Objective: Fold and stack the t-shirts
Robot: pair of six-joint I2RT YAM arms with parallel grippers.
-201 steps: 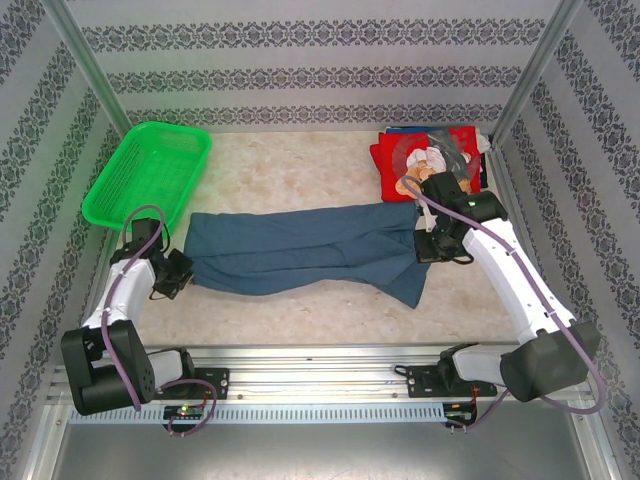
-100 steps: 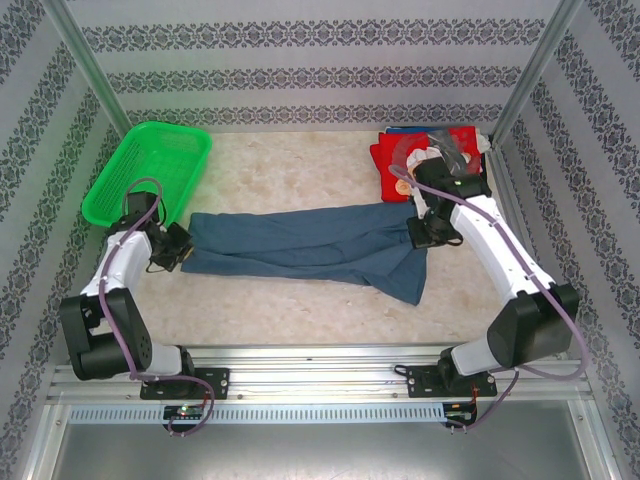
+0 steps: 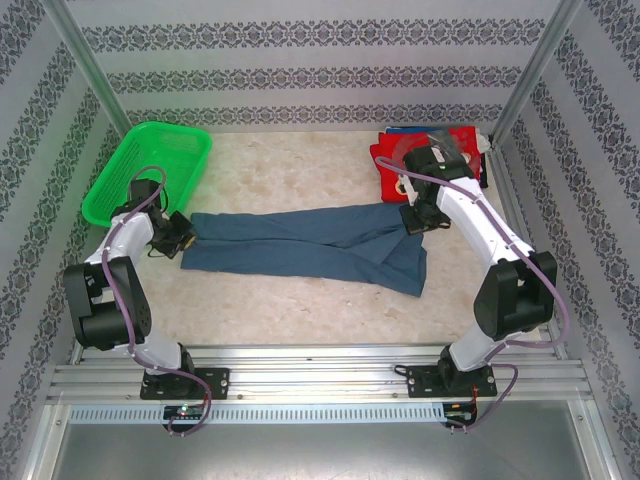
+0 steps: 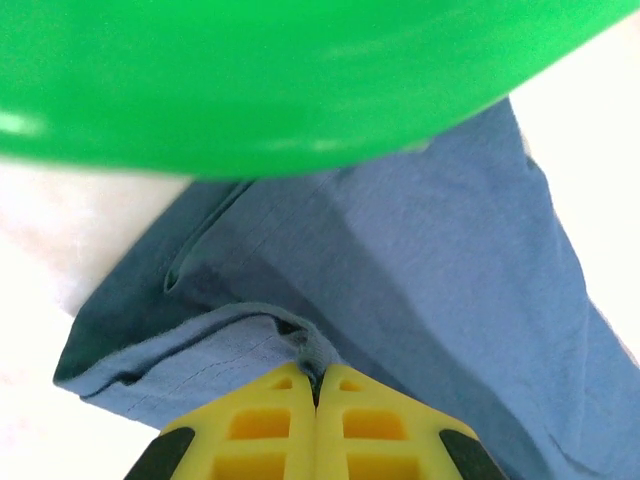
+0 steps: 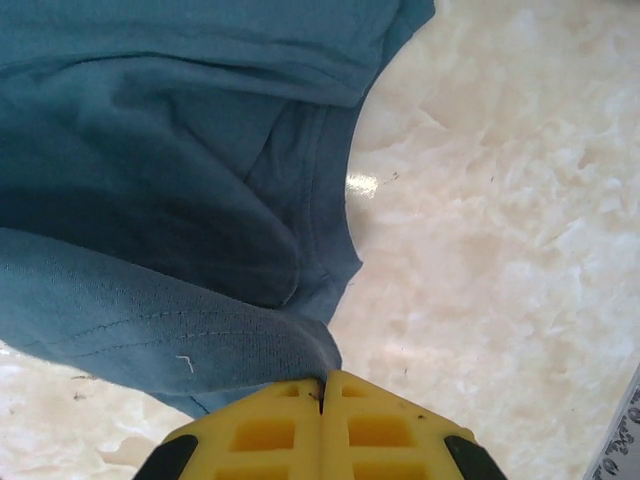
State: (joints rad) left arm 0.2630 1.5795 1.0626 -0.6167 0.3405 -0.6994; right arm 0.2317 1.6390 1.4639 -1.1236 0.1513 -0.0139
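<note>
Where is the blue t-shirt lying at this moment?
In the top view the blue t-shirt stretches across the middle of the table, its ends pinched by the left hand and right hand, between the green basket and the red shirt.

Left hand (image 3: 184,238), right hand (image 3: 411,224): both closed.

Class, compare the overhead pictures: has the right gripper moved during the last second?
Yes. The right gripper, pinching the slate-blue t-shirt, has moved away from the front rail toward the red t-shirt at the back.
</note>
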